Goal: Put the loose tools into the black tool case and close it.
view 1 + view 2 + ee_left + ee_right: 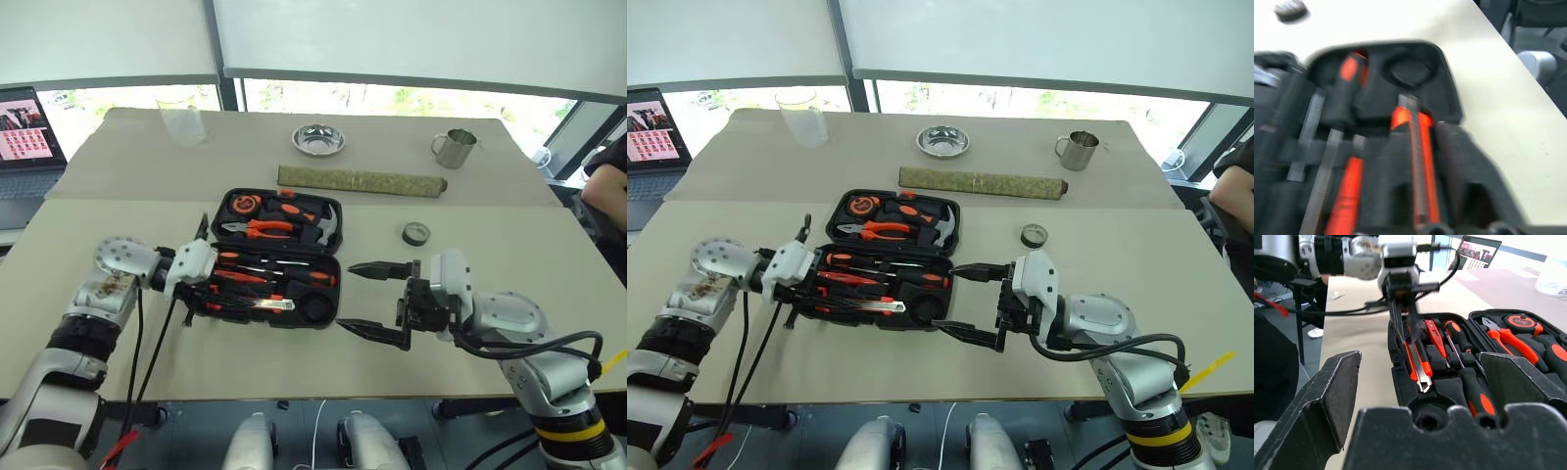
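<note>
Packing step: the utility knife (1418,363) already lies in the front half of the black tool case (279,257), beside the two long screwdrivers (257,273) and the small tester screwdriver (1434,337) — so most loose tools seem to be stowed.
Left gripper: the left gripper (1403,330) hangs over the knife end at the left edge of the case; its two fingers are apart, and I cannot see anything held between them.
Right gripper: the right gripper (377,304) waits just beside the right edge of the case, fingers spread as wide as they go, holding nothing.
Remaining tool: the small dark tape roll (415,233) is on the table (509,245), apart from the case, behind the right gripper.
Round recess: an empty round pocket (1408,72) shows at the near right corner of the case — I judge it is meant for the roll.
Lid half: the pliers (257,229), hammer (328,225) and tape measure (242,206) sit in the far half, which lies flat open.
Next move: probably the right arm must reach back to the roll, close on it, and drop it in the pocket; the left one should clear the case first.
Closing: not yet started.
</note>
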`<state>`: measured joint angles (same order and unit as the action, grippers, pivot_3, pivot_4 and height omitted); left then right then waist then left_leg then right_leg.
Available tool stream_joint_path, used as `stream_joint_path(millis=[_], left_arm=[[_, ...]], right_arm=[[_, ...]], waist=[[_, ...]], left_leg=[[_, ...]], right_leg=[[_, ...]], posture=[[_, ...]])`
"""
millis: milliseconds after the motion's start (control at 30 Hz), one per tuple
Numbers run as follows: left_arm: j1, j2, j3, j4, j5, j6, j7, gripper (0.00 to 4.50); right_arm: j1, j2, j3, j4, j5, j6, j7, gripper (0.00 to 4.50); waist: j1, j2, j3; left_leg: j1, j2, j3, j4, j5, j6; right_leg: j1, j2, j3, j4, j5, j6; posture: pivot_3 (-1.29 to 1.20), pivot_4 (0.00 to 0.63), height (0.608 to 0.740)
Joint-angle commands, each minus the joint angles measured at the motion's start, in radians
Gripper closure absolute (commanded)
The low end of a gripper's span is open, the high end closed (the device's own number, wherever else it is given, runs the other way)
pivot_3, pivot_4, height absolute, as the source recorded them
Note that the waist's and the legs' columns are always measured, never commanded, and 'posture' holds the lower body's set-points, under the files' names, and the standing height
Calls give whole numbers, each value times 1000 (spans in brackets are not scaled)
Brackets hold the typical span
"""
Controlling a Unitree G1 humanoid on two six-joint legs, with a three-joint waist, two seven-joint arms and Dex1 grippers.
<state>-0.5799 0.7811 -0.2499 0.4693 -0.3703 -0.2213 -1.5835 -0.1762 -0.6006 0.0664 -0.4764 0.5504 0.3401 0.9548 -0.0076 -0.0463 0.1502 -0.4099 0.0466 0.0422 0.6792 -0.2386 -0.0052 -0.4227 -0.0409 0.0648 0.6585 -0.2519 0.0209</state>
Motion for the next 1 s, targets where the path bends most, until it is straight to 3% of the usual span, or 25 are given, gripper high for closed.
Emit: stream_joint_path(millis=[33,400,700,1000], left_arm=[[5,-24,35,28,72,-41,69,4458],[53,-77,48,29,122,153,142,4458],[35,-102,156,-50,20,70,49,4458],[30,-116,114,30,144,10,92,4458]], right_arm=[[3,1,-11,-9,-7,-30,5,0],[23,2,-18,-26,3,-23,11,0],[56,-4,-31,-45,35,-17,15,0],[37,5,-16,-25,29,-24,18,0]], waist=[[0,0,0],[13,4,-2],[9,6,-4],[1,6,-3]], left_leg=[[0,0,0,0,0,0],[5,-1,1,1,1,1],[3,-1,1,1,1,1],[3,-1,0,0,1,1]], right_leg=[[0,0,0,0,0,0],[4,0,1,4,0,0],[2,0,1,4,0,0],[1,0,1,4,0,0]], posture=[[0,150,740],[0,150,740],[0,150,740],[0,150,740]])
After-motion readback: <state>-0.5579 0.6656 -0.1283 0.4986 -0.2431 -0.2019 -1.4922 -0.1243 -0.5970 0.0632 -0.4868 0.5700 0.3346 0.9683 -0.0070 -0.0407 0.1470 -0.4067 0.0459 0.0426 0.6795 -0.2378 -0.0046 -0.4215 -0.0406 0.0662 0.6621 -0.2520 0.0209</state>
